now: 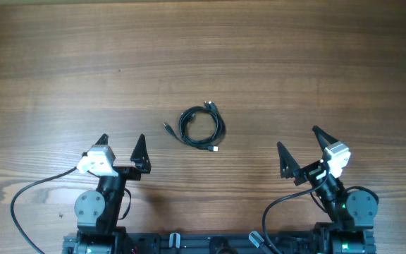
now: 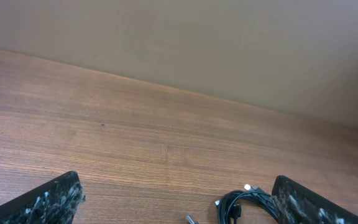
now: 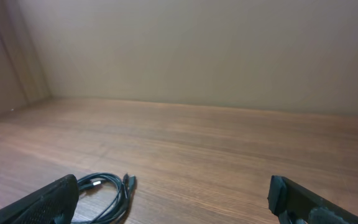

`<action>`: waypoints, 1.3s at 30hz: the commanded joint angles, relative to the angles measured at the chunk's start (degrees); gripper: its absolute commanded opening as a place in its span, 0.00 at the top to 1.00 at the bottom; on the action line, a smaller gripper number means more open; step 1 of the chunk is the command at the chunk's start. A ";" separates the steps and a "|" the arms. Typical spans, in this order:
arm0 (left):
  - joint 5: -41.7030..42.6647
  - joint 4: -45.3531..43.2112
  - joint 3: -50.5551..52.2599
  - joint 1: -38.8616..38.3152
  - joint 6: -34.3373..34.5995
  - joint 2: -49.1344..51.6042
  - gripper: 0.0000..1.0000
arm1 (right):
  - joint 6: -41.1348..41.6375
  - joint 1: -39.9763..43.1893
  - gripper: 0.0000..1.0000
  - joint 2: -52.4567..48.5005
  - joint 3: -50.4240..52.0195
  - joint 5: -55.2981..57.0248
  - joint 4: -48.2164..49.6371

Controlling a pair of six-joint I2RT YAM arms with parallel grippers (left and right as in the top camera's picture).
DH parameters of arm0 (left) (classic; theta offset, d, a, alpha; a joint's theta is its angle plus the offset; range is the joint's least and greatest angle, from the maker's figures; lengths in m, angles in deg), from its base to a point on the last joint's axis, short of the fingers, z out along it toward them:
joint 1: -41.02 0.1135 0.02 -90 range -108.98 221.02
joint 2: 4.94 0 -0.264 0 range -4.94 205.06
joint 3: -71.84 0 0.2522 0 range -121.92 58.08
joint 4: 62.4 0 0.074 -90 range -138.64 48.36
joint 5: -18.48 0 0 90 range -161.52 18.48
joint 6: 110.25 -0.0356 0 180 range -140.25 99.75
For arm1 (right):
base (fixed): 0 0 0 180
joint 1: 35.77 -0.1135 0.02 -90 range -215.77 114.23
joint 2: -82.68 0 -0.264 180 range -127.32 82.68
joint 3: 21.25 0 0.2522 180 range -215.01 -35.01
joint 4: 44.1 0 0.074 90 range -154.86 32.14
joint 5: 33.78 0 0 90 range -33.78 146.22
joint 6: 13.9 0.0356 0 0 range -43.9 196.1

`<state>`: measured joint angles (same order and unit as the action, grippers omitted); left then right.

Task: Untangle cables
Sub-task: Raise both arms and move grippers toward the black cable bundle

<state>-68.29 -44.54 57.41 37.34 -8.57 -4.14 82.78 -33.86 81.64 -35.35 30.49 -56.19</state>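
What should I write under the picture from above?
Coiled black cables lie untouched on the table; left claw and right claw stand open on either side.

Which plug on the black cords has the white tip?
The plug at the lower right of the coil, on the side toward the right hand. The other plugs, at the left and top, have metal tips.

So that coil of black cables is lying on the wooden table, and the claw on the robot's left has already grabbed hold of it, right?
Not quite. The cables do lie coiled on the wooden table, but the left gripper has not grabbed them. Its jaws stand open and empty, apart from the coil, as the overhead view shows.
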 commanded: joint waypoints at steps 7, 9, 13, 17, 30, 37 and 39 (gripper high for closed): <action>-1.38 0.26 0.31 0.33 0.37 -0.31 0.00 | 1.03 -0.24 0.00 0.50 0.02 6.16 -0.02; -1.05 0.26 0.31 0.33 1.25 -0.31 0.00 | 1.09 -0.24 0.00 0.50 0.02 5.75 -0.07; -0.28 0.04 0.31 0.33 2.51 -0.31 0.00 | 0.96 -0.24 0.00 0.39 0.02 6.84 -0.26; -0.07 0.22 0.31 0.31 6.38 0.02 0.00 | 6.40 -0.24 0.00 0.04 0.02 6.88 -0.24; 4.70 13.42 -22.01 0.20 11.26 20.20 0.00 | 11.98 -0.24 0.00 -14.32 -13.53 -6.97 -4.98; 14.01 28.87 -46.56 0.15 11.26 40.44 0.00 | 6.36 -0.24 0.00 -37.88 -38.82 -13.00 -28.06; 18.75 32.00 -51.45 0.15 11.28 44.37 0.00 | 2.99 -0.24 0.00 -44.39 -47.69 -14.27 -38.29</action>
<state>-58.87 -15.73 15.03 37.34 2.20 33.02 91.54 -33.86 46.45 -70.65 20.91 -85.26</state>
